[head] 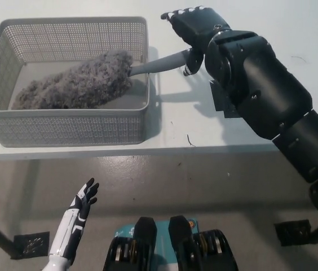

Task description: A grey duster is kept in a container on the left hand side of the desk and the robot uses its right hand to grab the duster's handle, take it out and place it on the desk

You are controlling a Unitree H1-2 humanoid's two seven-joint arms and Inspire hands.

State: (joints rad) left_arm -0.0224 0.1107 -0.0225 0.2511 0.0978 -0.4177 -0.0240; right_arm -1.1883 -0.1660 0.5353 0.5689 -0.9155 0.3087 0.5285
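We're at the grasp: black right hand (195, 34) covers the slim grey handle (159, 63) of the fluffy grey duster (80, 84), but we cannot tell whether it grips. Next we lift it out of the grey mesh basket (63, 127) to that hand's left. The white left hand (83, 206) rests open, low.

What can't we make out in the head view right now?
- Grey duster: the end of its handle is hidden under the right hand, so the grip is unreadable.
- Basket: the floor beneath the duster's fluffy head is covered by it.
- Left hand, low at left, open: its arm is cut by the bottom edge.

no readable text, labels or signs
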